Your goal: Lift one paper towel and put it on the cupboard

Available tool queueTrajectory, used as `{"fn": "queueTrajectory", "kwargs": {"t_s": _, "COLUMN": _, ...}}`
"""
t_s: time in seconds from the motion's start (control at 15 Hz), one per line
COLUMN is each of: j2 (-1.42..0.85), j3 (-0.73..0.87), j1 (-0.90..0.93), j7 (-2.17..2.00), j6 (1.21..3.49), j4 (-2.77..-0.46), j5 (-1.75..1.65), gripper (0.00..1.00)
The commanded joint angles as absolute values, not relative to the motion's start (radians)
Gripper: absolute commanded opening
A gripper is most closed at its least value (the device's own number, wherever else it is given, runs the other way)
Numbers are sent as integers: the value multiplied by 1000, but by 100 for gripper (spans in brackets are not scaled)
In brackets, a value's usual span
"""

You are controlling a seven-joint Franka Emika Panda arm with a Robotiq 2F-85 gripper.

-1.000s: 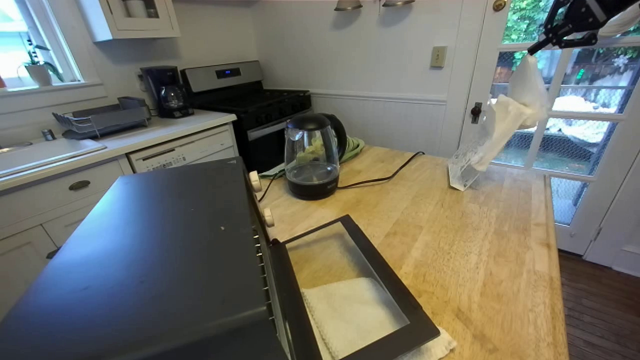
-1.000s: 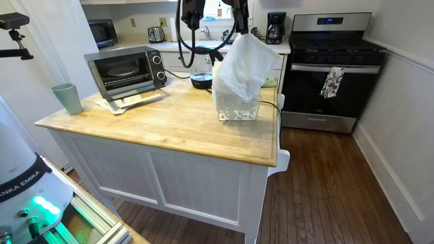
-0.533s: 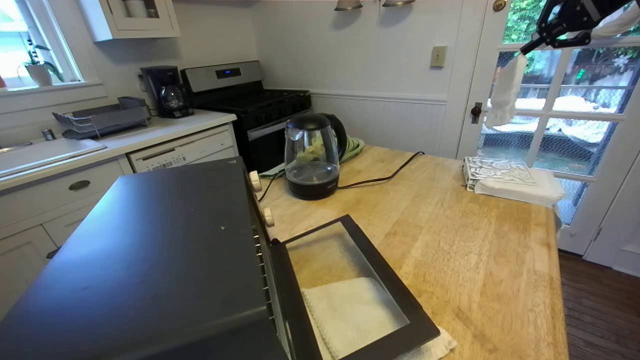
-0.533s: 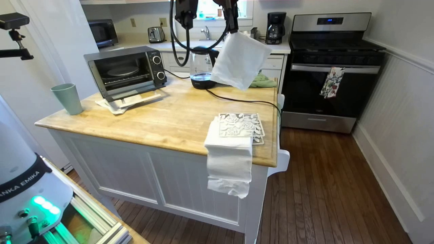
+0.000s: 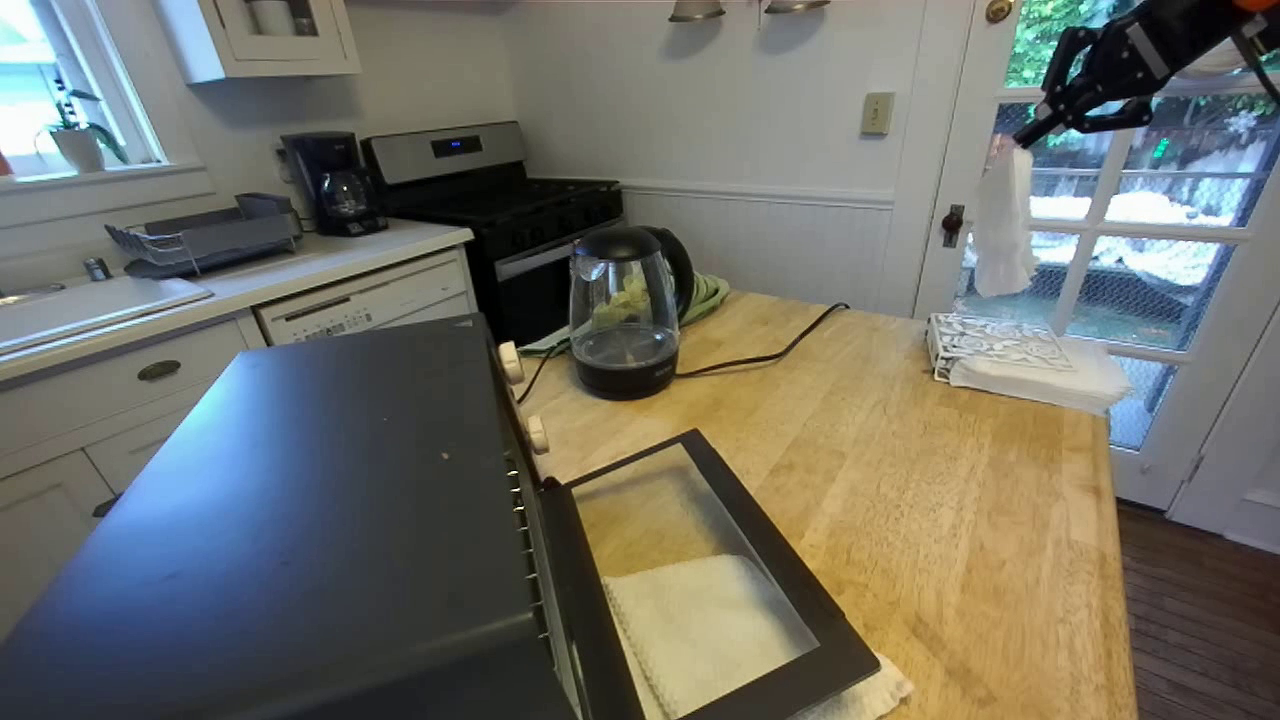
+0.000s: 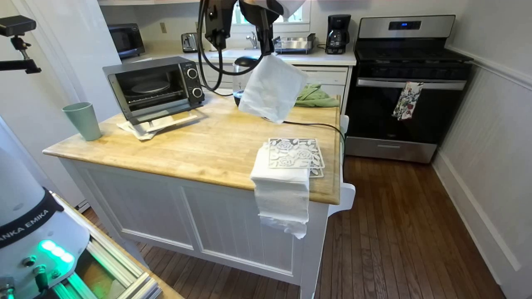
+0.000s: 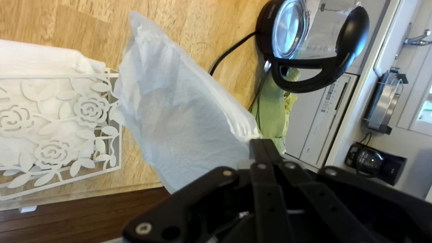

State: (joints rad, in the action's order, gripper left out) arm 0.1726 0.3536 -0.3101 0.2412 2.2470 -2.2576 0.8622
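The paper towel — a thin, flat, white square sheet — was held aloft by 1 corner in the black 2-fingered gripper; the fingers were pressed together, with the paper pinched at their tips. The sheet was suspended above and clear of the cupboard, a large, white-panelled counter unit topped with honey-coloured butcher block. On that top, a white openwork holder patterned with roses and leaves was seen lying flat, and a thicker white bundle of towels was lodged partly beneath its upper face and draped over the edge. In both exterior views a glass kettle with black base, lid and handle could be made out, set near a crumpled green cloth. The black-framed glass door of a boxy dark grey toaster oven was lowered over a folded white cloth.
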Motion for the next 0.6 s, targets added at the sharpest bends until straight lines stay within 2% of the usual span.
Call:
{"fn": "queueTrajectory", "kwargs": {"t_s": 0.0, "j2": 192, "j3": 330, "j1": -294, "j7": 249, "j6": 2217, "j4": -2293, "j5": 794, "gripper": 0}}
{"fn": "queueTrajectory", "kwargs": {"t_s": 0.53, "j2": 195, "j3": 222, "j1": -220, "j7": 188, "j6": 2308, "j4": -2408, "j5": 653, "gripper": 0}}
